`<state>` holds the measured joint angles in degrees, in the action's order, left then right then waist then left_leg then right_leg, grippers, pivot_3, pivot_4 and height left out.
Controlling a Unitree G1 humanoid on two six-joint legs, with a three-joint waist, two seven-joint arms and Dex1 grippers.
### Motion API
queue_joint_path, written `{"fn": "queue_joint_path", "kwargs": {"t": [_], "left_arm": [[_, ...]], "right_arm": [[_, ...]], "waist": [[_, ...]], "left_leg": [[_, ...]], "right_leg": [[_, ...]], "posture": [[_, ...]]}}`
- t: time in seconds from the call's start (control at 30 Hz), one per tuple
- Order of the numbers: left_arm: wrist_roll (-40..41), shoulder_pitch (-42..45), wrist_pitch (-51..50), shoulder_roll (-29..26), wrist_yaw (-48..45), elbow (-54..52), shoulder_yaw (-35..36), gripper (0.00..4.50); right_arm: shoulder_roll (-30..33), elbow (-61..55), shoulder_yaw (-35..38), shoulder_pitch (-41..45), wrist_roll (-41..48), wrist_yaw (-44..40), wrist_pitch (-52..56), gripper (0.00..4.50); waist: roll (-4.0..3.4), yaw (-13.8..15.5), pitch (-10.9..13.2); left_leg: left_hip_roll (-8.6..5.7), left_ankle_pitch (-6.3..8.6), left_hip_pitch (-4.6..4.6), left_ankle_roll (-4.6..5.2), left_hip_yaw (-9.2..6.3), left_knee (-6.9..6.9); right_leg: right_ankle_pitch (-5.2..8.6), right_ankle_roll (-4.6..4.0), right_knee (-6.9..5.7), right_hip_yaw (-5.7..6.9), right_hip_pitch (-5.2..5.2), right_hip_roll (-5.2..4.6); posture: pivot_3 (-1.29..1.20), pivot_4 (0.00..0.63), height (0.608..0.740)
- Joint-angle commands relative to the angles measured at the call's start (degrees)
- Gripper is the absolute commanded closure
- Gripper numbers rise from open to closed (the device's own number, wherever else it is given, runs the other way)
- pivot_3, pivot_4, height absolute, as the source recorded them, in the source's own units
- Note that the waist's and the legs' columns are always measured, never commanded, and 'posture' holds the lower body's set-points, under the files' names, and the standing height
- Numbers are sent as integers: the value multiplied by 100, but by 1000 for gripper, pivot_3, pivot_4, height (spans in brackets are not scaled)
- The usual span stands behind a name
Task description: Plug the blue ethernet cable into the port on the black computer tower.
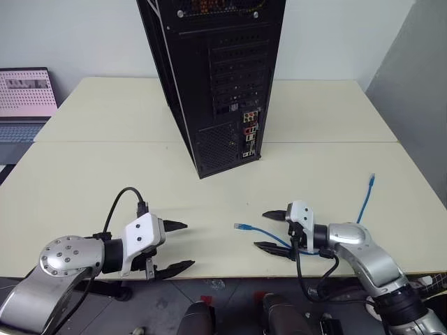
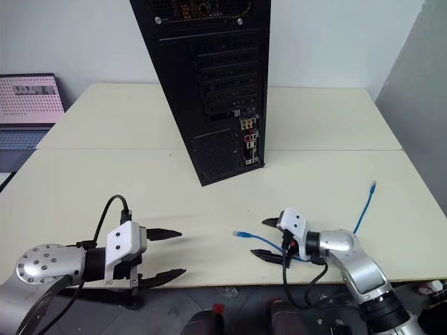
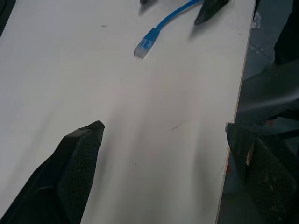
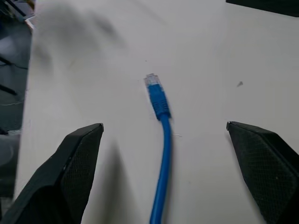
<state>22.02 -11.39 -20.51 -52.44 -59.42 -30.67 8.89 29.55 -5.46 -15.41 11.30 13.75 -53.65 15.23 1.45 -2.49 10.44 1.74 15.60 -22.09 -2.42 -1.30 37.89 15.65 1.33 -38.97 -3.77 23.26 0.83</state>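
**Right hand straddles the cable's near end**

Nearest the table's front edge, the left hand hovers just above the pale table, its two black fingers spread wide and holding nothing. It points across toward the other arm, with bare tabletop between them, and looks to be waiting for its turn.

Level with it, the right hand sits low over the table, also spread wide and empty. The blue ethernet cable runs between its fingers, one finger on each side of the cord, neither touching it as far as I can tell. The near plug lies flat on the table just past the fingertips, pointing at the left hand. That placement suggests a pinch on the cord just behind the plug, so the plug stays free for insertion.

Further right, the cord passes under the right arm and comes out toward the table's right side, its far plug lying loose.

Well beyond both hands stands the black computer tower, upright, its rear panel facing us. The port sits somewhere in the connector cluster low on that panel; I cannot pick it out.
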Motion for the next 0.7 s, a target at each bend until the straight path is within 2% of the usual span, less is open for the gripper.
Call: {"fn": "queue_joint_path", "kwargs": {"t": [0.03, 0.17, 0.47, 0.7], "left_arm": [[-3, 34, 116, 56, 32, -32, 6, 0], [5, 140, 17, 122, 116, 42, -36, 0], [-283, 467, 238, 297, 209, 475, -427, 0], [-274, 1365, 234, 865, 228, 1204, -859, 0]], "right_arm": [[50, 19, 23, 77, -152, -90, -348, 1013], [14, -55, 11, 93, -216, -80, -427, 1942], [53, -209, -148, 174, -448, -135, -515, 4385], [65, -734, -85, 454, -183, -289, -62, 4455]], "waist": [[0, 1, 0], [0, 2, 0], [1, 13, 0], [1, 28, -1]], "left_leg": [[0, 0, 0, 0, 0, 0], [0, 0, 0, 0, -1, 0], [-4, 0, 0, 0, -1, 1], [-7, 0, -1, 0, -1, 4]], "right_leg": [[0, 0, 0, 0, 0, 0], [0, 0, 0, 0, 0, 0], [0, 0, -1, 1, 0, 1], [-1, 0, -3, 8, -1, 1]], "posture": [[0, 150, 740], [0, 150, 740], [0, 150, 740], [0, 150, 740]]}}
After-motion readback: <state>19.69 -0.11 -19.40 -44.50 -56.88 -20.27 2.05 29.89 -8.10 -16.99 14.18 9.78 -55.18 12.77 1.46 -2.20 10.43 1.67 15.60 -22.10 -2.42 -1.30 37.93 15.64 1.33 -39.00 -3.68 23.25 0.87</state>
